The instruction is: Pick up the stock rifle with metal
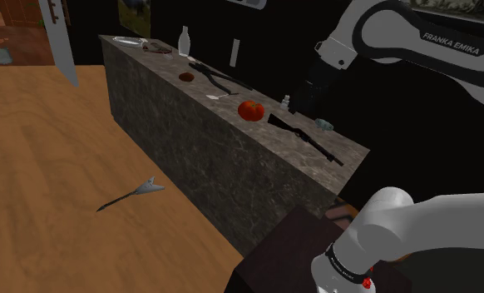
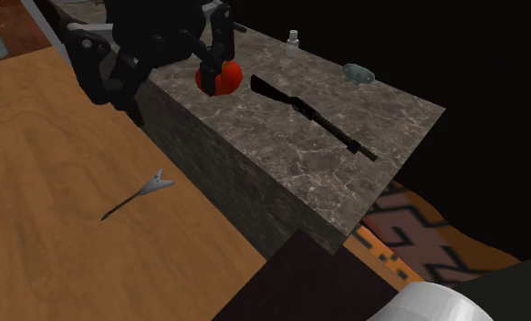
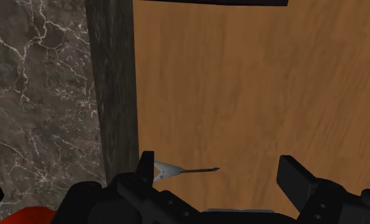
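Jaws are standing wide apart, holding nothing; the black gripper (image 3: pixel 219 164) is hanging over the counter's edge, with the wooden floor (image 3: pixel 241 83) below it. "FRANKA EMIKA" is showing in light letters on the arm's dark band in the shoulder view. Rifle (image 1: pixel 305 136) is lying flat on the dark marble counter (image 1: pixel 174 125), between the tomato (image 1: pixel 249 109) and the counter's near end, apart from the gripper. Second exterior view is showing the gripper hanging right by the tomato, plus a patterned rug (image 2: pixel 410 228) past the counter's end. Shoulder view is showing a clear bottle (image 1: pixel 184 42) and a plate (image 1: pixel 128 41) at the far end. Wrist view is catching a pale dart-like thing (image 3: pixel 177 170) lying on the floor. Black area is sitting behind the counter
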Motion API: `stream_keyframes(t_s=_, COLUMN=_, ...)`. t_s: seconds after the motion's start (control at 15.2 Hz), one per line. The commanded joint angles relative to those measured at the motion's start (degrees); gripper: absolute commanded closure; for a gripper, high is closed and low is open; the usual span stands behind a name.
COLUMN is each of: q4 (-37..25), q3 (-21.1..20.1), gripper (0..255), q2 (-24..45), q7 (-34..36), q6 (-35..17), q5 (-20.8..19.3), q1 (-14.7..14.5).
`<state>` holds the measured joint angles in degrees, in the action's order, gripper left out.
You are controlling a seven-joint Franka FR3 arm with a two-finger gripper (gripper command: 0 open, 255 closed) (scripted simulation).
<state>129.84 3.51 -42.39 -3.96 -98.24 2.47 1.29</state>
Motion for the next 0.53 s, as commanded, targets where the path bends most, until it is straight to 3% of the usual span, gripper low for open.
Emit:
stream_keyframes(t_s=0.0, q4=0.00, q3=0.00, gripper=0, q2=0.00, q7=0.00, q6=0.00, q5=0.00, q1=0.00)
stream_keyframes(t_s=0.46, q4=3.52, q3=7.36, gripper=0, q2=3.62, q7=-8.41, q6=-6.34, q5=-3.80, q1=2.39)
